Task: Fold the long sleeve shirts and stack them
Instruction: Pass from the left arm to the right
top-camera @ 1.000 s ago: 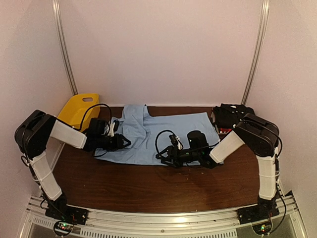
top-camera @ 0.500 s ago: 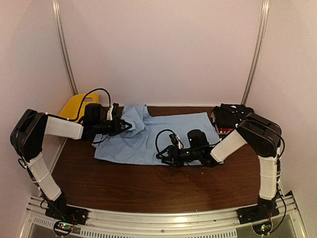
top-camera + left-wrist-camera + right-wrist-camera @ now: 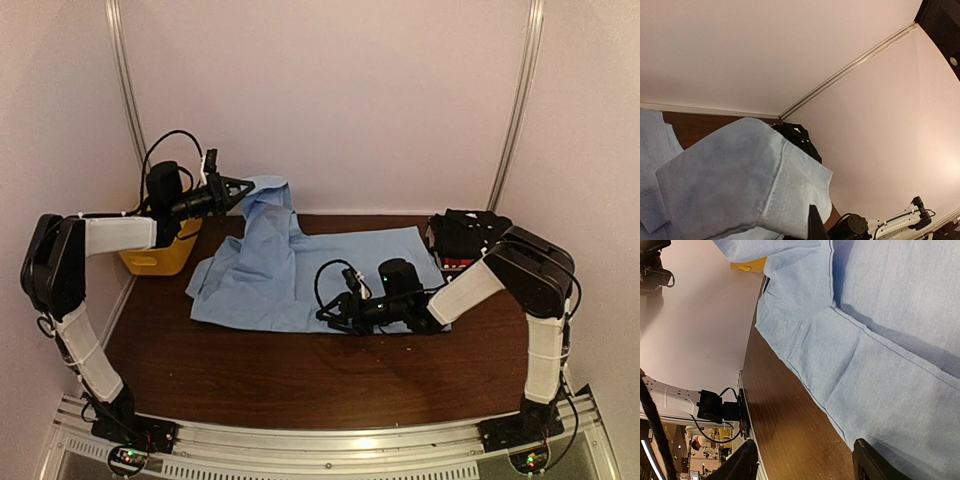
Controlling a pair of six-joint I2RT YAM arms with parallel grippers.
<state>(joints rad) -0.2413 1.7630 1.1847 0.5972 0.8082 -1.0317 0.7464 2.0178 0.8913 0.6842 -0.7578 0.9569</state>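
A light blue long sleeve shirt lies spread on the brown table. My left gripper is shut on a sleeve end of it and holds that cloth high at the back left, above the table. In the left wrist view the held blue cloth fills the lower left, with one dark finger under it. My right gripper stands open low at the shirt's front hem, its fingers astride the hem and bare wood. A black shirt with a red edge lies folded at the back right.
A yellow plastic basket stands at the back left corner, below my left arm. Pale walls close in the table on three sides. Bare wood runs along the front of the table, up to the metal rail.
My left gripper shut on the sleeve and rose up and back to the left, pulling the cloth off the table. The right arm has stayed in place.
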